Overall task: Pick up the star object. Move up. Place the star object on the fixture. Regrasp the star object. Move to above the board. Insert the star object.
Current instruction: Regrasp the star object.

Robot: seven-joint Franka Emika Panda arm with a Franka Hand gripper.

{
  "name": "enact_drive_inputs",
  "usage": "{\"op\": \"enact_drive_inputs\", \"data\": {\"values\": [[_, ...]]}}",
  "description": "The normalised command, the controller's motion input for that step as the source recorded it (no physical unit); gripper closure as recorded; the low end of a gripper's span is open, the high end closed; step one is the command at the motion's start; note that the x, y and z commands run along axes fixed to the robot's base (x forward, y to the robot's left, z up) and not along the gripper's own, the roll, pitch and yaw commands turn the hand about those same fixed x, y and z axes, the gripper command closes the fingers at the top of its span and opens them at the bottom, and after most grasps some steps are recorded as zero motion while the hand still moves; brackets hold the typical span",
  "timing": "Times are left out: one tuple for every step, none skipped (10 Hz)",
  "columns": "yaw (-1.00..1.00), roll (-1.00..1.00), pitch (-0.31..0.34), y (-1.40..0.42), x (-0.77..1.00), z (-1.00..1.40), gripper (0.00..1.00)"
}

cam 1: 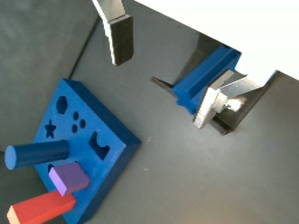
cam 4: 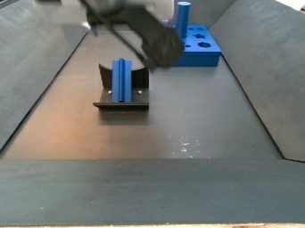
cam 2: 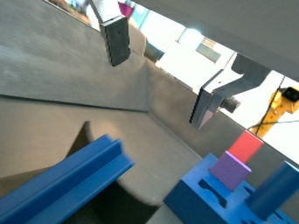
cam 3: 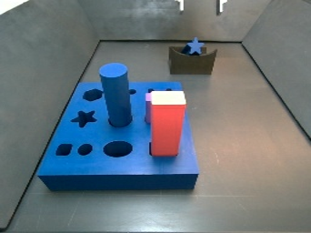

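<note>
The star object point(cam 3: 194, 45) is a slim blue peg lying in the notch of the small dark fixture point(cam 3: 191, 63) at the far end of the floor. It also shows in a side view as the star object point(cam 4: 123, 78) on the fixture point(cam 4: 120, 104). My gripper point(cam 3: 201, 5) hangs open and empty above the fixture, apart from the peg. In one wrist view the star object point(cam 1: 205, 77) point(cam 2: 70, 188) lies beyond the spread fingers point(cam 1: 117, 39) of the gripper point(cam 1: 165, 72) point(cam 2: 163, 72). The blue board point(cam 3: 73, 159) point(cam 1: 84, 115) lies away from the fixture.
A thick blue cylinder point(cam 3: 115, 93) and a red white-topped block point(cam 3: 166, 126) stand upright in the board. Grey walls slope up around the floor on all sides. In a side view my gripper point(cam 4: 149, 36) is a blurred dark shape over the fixture.
</note>
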Motion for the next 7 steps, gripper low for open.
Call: {"op": "enact_drive_inputs", "data": {"values": [[0.01,1.0,0.068,-0.66,-0.11,0.61,0.0],[0.01,1.0,0.062,-0.55,-0.11,0.48,0.0],[0.0,1.0,0.056,-0.39,-0.1,0.28,0.0],[0.0,1.0,0.053,-0.17,-0.06,0.05,0.0],[0.0,1.0,0.054,-0.04,-0.03,0.01,0.0],[0.0,1.0,0.055,-0.02,-0.02,0.02,0.0],[0.0,1.0,0.05,-0.03,-0.02,0.02,0.0]]}}
